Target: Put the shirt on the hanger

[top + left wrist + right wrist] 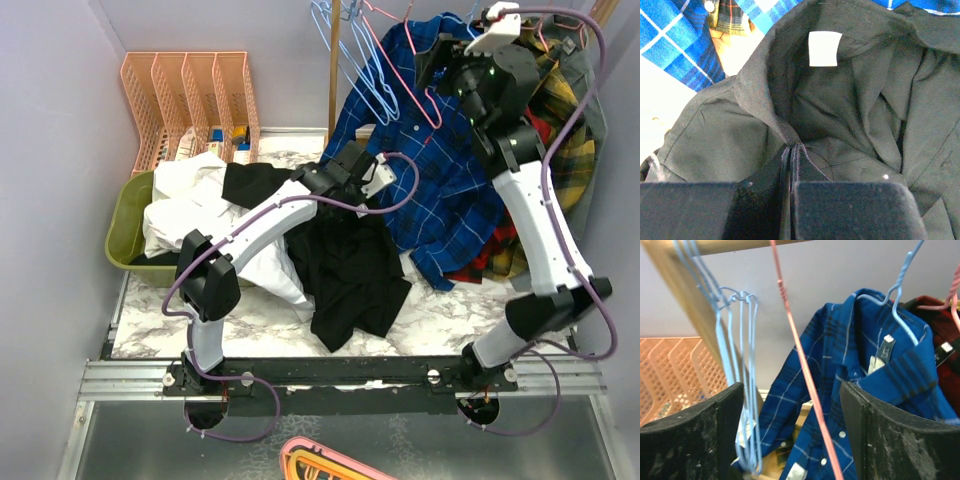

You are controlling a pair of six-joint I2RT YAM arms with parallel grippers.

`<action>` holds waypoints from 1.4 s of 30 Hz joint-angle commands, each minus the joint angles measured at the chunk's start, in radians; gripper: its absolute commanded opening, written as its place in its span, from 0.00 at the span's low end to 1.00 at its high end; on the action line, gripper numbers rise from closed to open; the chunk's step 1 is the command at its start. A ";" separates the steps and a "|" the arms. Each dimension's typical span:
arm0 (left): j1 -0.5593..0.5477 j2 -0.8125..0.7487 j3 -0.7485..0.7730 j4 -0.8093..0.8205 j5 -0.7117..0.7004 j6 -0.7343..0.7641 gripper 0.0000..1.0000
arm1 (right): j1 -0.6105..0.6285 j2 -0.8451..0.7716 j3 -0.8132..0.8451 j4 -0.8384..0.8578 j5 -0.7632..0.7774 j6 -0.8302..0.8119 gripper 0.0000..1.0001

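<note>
Collar of black shirt pinched tight in left gripper; right gripper spread wide, pink hanger wire between fingers.

Pale lilac walls, marble tabletop, wooden post

Marble-patterned table: a black shirt lies crumpled near its middle. Left of the shirt, a white garment spills from a green tub (at the table's left edge). Behind and left of the shirt stands an orange slotted rack.
</note>
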State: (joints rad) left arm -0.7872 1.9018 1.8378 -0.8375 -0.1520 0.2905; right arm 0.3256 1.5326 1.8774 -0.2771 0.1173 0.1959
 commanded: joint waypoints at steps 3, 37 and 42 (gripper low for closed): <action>-0.003 -0.052 -0.035 0.027 -0.042 0.011 0.00 | -0.071 0.190 0.249 -0.153 -0.095 -0.025 0.73; -0.004 -0.095 -0.077 0.032 -0.022 0.018 0.00 | -0.072 0.257 0.025 -0.111 -0.068 -0.059 0.51; -0.004 -0.096 -0.078 0.031 -0.024 0.021 0.00 | -0.072 0.218 -0.018 -0.096 -0.064 -0.067 0.21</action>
State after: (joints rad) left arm -0.7876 1.8503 1.7706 -0.8177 -0.1688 0.3050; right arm 0.2535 1.8381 1.8740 -0.4122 0.0254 0.1455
